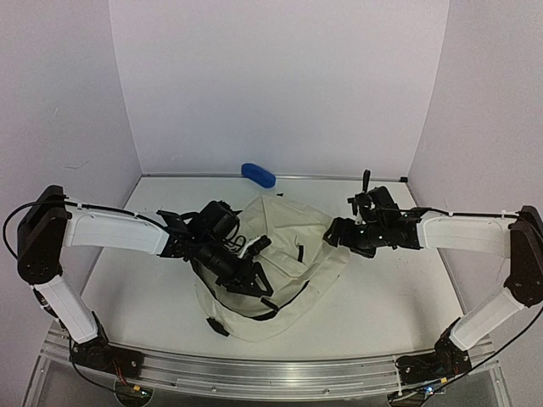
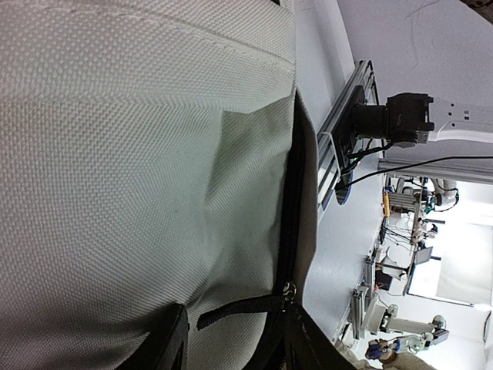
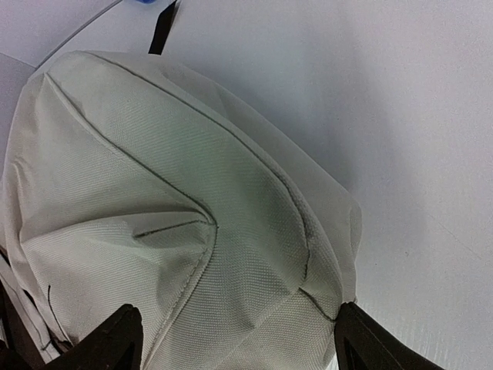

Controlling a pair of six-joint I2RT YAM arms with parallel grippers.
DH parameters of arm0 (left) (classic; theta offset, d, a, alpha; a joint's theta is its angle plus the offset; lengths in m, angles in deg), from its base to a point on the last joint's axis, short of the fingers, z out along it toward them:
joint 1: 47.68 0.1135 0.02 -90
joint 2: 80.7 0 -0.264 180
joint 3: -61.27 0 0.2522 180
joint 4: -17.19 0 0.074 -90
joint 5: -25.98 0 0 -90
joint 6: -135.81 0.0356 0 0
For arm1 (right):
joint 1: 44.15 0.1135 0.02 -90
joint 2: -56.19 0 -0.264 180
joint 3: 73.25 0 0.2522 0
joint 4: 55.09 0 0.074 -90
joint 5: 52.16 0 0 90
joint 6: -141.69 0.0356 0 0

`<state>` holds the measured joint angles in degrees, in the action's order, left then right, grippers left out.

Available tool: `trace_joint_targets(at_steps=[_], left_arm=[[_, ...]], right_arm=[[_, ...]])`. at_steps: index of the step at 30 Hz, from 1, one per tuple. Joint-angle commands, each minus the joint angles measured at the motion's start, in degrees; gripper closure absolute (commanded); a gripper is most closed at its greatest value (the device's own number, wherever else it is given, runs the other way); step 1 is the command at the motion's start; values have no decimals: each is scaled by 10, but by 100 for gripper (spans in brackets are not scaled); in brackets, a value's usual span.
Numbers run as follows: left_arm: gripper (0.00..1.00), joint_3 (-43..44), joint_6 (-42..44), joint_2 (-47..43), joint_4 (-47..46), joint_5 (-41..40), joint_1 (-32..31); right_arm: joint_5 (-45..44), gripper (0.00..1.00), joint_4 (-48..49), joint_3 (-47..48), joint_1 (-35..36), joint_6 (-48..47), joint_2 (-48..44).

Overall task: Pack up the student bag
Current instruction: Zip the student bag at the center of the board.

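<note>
Since the bag (image 1: 288, 246) lies slumped at the middle of the worktop (image 1: 136, 292), I judge it light, soft and floppy; I'd take its firmer zip edge (image 2: 291, 216), not loose cloth. My left hand (image 1: 242, 273) sits at its near side; its opening I cannot tell. My right hand (image 1: 341, 231) gapes wide at the right edge, holding nothing. A blue thing (image 1: 258, 175) lies beyond.

Student bag (image 1: 288, 242) mid-table (image 1: 144, 292), left gripper (image 1: 249, 275) on it, right gripper (image 1: 336, 233) at its right
</note>
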<state>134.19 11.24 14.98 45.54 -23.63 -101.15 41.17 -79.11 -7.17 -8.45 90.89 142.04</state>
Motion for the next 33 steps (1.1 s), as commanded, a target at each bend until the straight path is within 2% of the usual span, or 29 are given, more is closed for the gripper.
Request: trace_joint_targets(at_steps=[1, 17, 23, 33], left_arm=[[57, -1, -4, 0, 8, 6, -8], [62, -12, -27, 17, -40, 33, -20], [62, 9, -5, 35, 34, -23, -26], [62, 10, -8, 34, 11, -32, -29]], right_arm=[[3, 15, 16, -6, -2, 6, 5], [9, 16, 23, -9, -1, 10, 8], [9, 16, 24, -10, -2, 10, 8], [13, 16, 27, -9, -2, 11, 15]])
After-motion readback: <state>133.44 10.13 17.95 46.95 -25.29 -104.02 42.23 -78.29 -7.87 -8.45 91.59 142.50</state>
